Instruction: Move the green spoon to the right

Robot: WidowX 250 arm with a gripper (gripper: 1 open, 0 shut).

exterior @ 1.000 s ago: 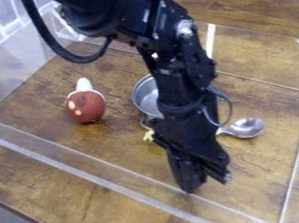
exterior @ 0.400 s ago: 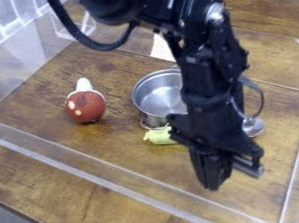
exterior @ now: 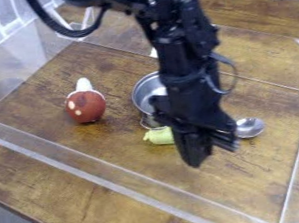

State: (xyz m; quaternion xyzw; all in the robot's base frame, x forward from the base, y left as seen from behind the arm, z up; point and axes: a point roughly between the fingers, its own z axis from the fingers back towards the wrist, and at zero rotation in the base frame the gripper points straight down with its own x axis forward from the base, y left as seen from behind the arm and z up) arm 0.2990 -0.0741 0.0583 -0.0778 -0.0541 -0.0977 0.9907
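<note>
The green spoon [exterior: 156, 136] lies on the wooden table just in front of the steel pot [exterior: 149, 91]. Its pale yellow-green left end and silver bowl show; the middle is hidden behind the arm. My gripper [exterior: 195, 157] points almost straight down, right of the green end and nearer the camera. Its dark fingers [exterior: 190, 151] stand apart, so it is open. Nothing can be seen between them, and I cannot tell whether they touch the spoon.
A round red-and-white toy [exterior: 84, 104] sits at the left. The spoon's silver bowl [exterior: 250, 126] sticks out to the right of the arm. Clear plastic walls [exterior: 63, 158] fence the table at the front and sides.
The gripper swung right, then came back left and rose a little, still open. The spoon has stayed where it was.
</note>
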